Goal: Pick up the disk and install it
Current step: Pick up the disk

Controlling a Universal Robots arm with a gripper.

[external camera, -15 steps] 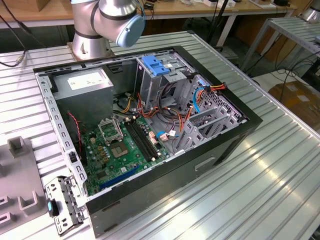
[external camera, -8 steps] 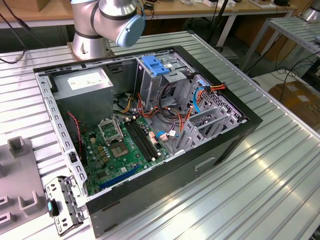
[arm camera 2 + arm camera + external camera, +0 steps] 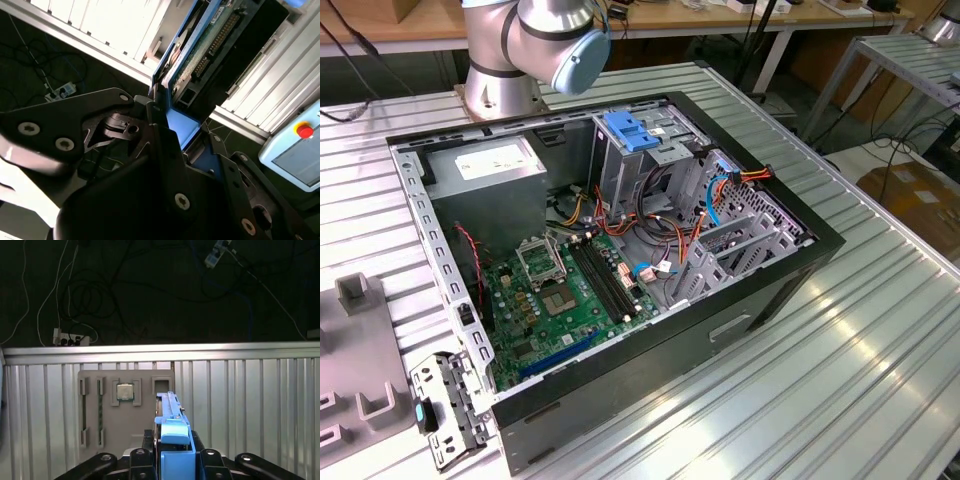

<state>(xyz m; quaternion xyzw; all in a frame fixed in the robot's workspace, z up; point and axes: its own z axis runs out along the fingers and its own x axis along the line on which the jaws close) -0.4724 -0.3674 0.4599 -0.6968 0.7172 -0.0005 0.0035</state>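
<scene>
The disk [image 3: 174,432] stands on edge in its bright blue carrier between my black fingers, above the ribbed metal table. My gripper [image 3: 173,462] is shut on its near end. In the second wrist view the disk [image 3: 205,50] shows its green circuit-board face and blue frame running away from the gripper [image 3: 182,132], whose jaws clamp the blue frame from both sides. The open computer case [image 3: 620,250] lies on the table in the exterior view, with the arm's base [image 3: 505,60] behind it.
Inside the case a metal drive cage carries a blue handle [image 3: 630,130], with orange, red and blue cables beside it. A grey fixture plate [image 3: 125,405] holding a processor chip lies beyond the disk. A pendant with a red button [image 3: 305,131] is off the table.
</scene>
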